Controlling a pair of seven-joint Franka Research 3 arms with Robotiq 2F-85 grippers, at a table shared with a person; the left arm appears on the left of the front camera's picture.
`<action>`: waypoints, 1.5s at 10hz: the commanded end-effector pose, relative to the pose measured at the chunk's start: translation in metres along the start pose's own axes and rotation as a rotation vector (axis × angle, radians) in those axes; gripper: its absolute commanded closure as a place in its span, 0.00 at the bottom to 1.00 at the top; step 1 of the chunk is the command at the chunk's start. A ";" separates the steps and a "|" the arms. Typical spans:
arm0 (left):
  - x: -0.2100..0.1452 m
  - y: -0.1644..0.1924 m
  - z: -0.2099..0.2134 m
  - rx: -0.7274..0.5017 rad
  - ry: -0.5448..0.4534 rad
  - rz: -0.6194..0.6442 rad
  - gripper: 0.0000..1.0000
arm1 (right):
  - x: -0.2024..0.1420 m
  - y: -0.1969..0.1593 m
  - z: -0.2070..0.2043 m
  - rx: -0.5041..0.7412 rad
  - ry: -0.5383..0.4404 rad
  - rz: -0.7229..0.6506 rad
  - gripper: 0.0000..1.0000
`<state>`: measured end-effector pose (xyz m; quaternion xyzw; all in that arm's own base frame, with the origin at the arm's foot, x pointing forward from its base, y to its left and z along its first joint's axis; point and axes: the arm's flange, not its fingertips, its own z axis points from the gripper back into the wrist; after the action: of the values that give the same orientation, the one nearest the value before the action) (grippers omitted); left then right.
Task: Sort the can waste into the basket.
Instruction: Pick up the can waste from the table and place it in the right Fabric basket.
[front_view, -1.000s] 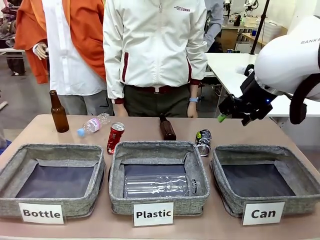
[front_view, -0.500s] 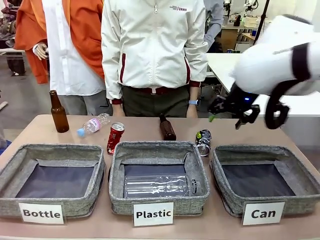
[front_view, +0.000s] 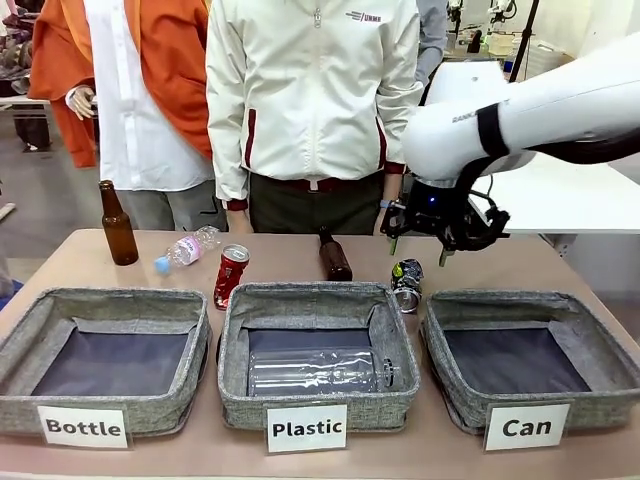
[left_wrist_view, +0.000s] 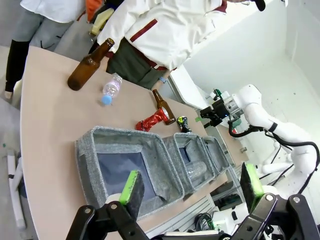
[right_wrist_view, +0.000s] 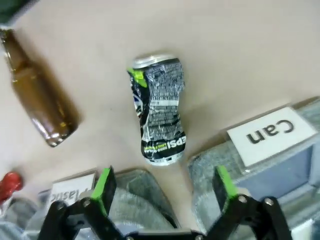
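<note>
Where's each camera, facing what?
Front: fixed on robot's side, facing across the table at the person; right gripper open above the dark can.
Left wrist: high off the table's end, looking along the baskets; left gripper open at bottom.
Right wrist: looking down on the dark can; its open fingers at bottom.
All share the dark can.
</note>
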<state>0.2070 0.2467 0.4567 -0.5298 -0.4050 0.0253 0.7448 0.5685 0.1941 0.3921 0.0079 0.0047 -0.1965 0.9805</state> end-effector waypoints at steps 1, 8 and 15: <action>0.000 -0.001 0.001 -0.017 -0.012 -0.022 0.00 | 0.022 0.020 -0.013 -0.046 0.027 -0.017 0.00; 0.000 -0.001 0.001 -0.017 -0.012 -0.022 0.00 | 0.067 -0.009 -0.082 0.032 0.018 -0.035 0.00; 0.000 -0.001 0.001 -0.017 -0.012 -0.022 0.00 | 0.074 -0.092 -0.036 0.371 0.056 -0.053 0.00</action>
<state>0.2067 0.2467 0.4570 -0.5298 -0.4055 0.0252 0.7445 0.6229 0.1267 0.3304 0.0999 0.0149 -0.2235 0.9695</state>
